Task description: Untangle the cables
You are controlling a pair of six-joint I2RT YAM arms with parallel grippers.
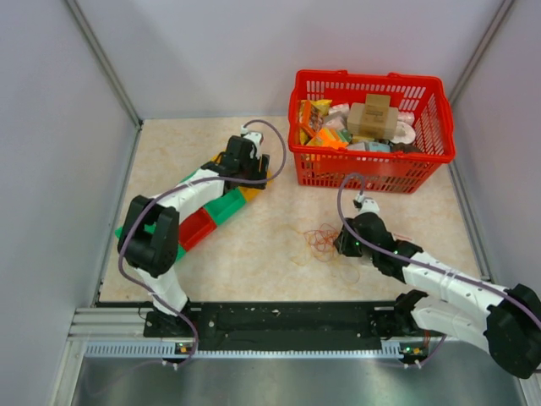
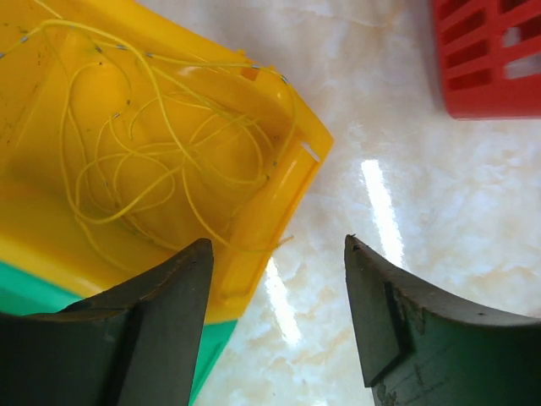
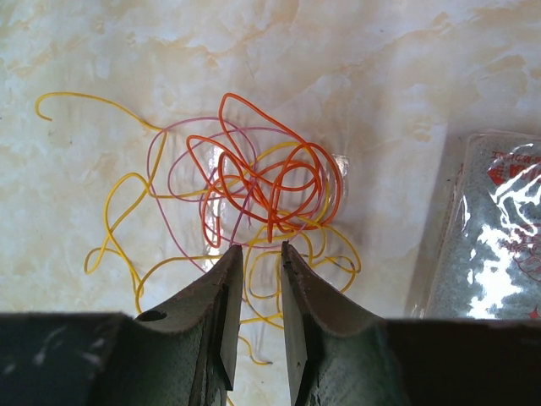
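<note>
Cables: the tangle of cables (image 3: 254, 182) is lying on the bench (image 3: 127, 51), right of its middle, between the red basket (image 1: 372, 161) and the near edge.
Right gripper: the right gripper (image 3: 260, 247) is hovering at the tangle's right side, jaws only narrowly parted, nothing visibly pinched.
Left gripper: the left gripper (image 2: 279, 241) is hanging over the corner of the yellow bin (image 2: 296, 144), jaws released wide and empty; loose yellow strands (image 2: 144, 161) are lying inside the bin.
Handling: the wires are looking very thin, light and springy, so they are probably going to drag neighbouring loops along and slip from a shallow pinch.
Hold: an outlying yellow loop or free end is looking safer than the dense orange-red core.
Risk: a clear plastic packet (image 3: 490, 228) is lying just beside the tangle.
</note>
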